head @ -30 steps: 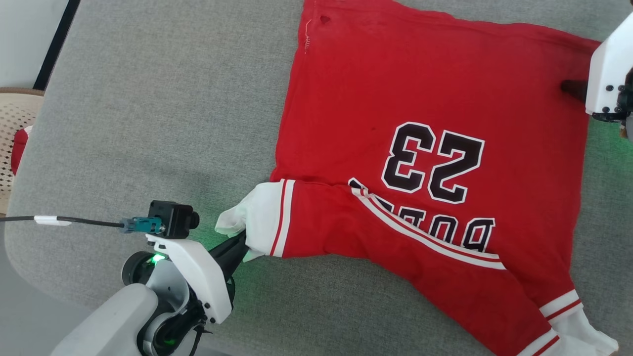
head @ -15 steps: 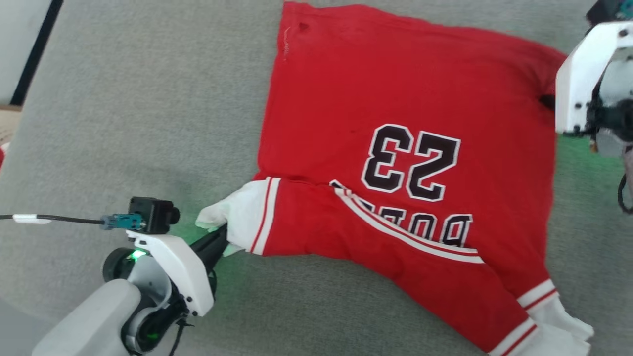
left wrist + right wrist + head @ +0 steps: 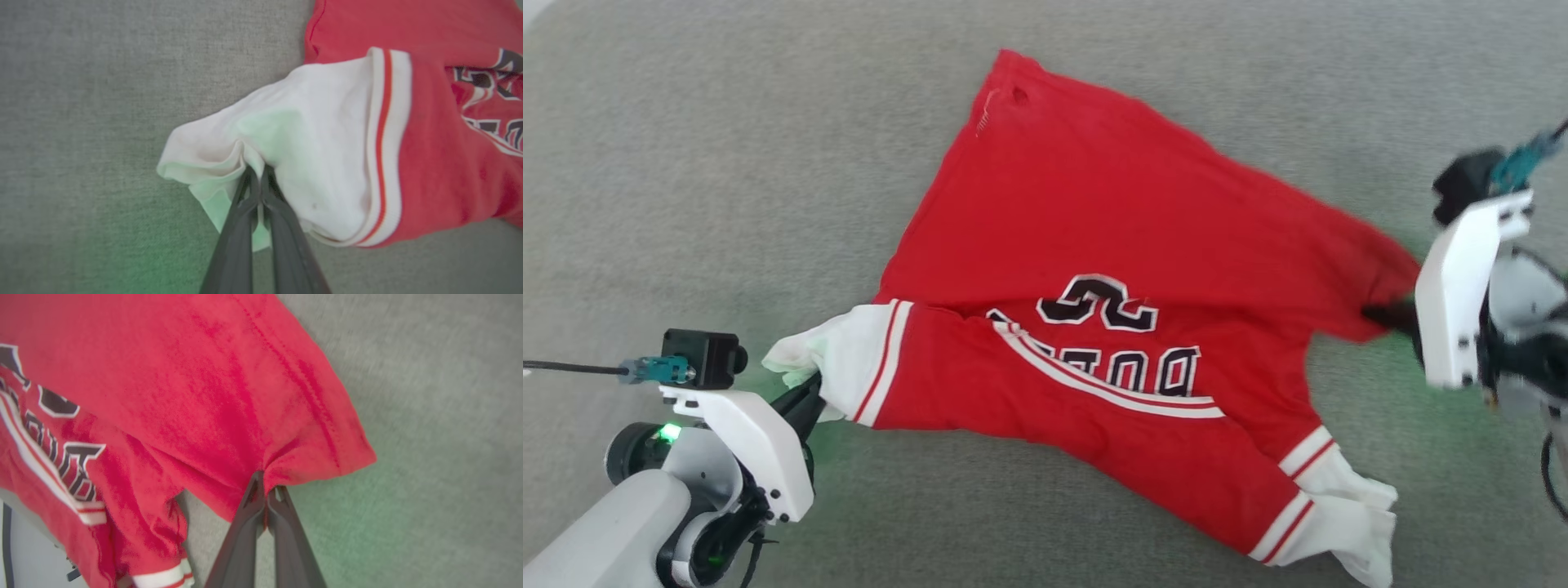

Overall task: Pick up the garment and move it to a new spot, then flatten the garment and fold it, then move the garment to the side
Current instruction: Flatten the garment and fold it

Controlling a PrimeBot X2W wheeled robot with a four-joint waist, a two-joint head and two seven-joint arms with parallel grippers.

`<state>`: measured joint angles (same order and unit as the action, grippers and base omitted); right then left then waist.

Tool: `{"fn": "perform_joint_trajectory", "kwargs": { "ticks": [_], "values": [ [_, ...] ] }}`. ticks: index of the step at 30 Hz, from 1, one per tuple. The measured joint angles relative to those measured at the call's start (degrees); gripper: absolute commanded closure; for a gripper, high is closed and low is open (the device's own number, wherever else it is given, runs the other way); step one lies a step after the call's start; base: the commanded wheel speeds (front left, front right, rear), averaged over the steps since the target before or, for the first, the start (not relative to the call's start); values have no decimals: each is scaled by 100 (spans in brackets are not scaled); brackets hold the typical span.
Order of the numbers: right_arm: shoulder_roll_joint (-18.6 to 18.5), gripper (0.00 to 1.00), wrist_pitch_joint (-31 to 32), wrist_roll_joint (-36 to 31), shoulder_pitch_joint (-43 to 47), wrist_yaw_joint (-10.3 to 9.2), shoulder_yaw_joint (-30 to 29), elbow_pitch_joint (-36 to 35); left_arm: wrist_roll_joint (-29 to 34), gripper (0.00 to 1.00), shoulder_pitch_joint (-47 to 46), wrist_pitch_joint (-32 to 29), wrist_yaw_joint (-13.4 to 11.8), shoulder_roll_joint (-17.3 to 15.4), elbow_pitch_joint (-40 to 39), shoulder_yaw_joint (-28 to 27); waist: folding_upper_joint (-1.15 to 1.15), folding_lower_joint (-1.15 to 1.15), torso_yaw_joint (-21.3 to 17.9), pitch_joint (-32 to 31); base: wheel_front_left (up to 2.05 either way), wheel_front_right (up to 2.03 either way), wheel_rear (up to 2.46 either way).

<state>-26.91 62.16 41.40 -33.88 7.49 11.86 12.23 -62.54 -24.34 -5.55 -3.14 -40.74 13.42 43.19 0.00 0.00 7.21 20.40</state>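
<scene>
The garment (image 3: 1111,212), a red jersey top with white cuffs and black lettering, lies across the grey surface with its right side lifted and folding over the number. My left gripper (image 3: 809,390) at the lower left is shut on the white cuff (image 3: 294,134) of one sleeve, the two dark fingers (image 3: 245,212) pinching a fold of it. My right gripper (image 3: 1388,314) at the right is shut on the garment's red hem corner (image 3: 310,457). The other sleeve's white cuffs (image 3: 1347,523) lie at the lower right.
The grey padded surface (image 3: 727,188) stretches all around the garment, with open room to the left and along the top.
My right gripper has closed on the garment's right edge and pulled it down and inward, so the body creases over the "23". The head view has also shifted; the left grip is unchanged.
</scene>
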Motion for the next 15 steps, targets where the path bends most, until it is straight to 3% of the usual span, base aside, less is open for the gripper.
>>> {"fn": "perform_joint_trajectory", "kwargs": {
  "ticks": [7,12,13,14,15],
  "values": [
    [221,100,413,-26,1444,0,-594,-1385,-11,100,21,-76,-115,-132,-238,-29,0,0,-315,-67,0,0,0],
    [603,100,180,-359,2140,0,-860,-1577,-7,100,6,-125,-141,-126,-302,-14,0,0,-333,-42,0,0,0],
    [646,75,62,-469,2180,1,-872,-1522,-7,100,1,-125,-141,-120,-303,-4,0,0,-326,-40,0,0,0],
    [726,62,-55,-522,2209,1,-917,-1403,-4,100,-4,-127,-140,-110,-302,3,0,0,-320,-42,0,0,0],
    [809,15,-200,-586,2232,3,-953,-1290,0,100,-5,-132,-140,-99,-299,13,0,0,-313,-48,0,0,0]
  ]
}}
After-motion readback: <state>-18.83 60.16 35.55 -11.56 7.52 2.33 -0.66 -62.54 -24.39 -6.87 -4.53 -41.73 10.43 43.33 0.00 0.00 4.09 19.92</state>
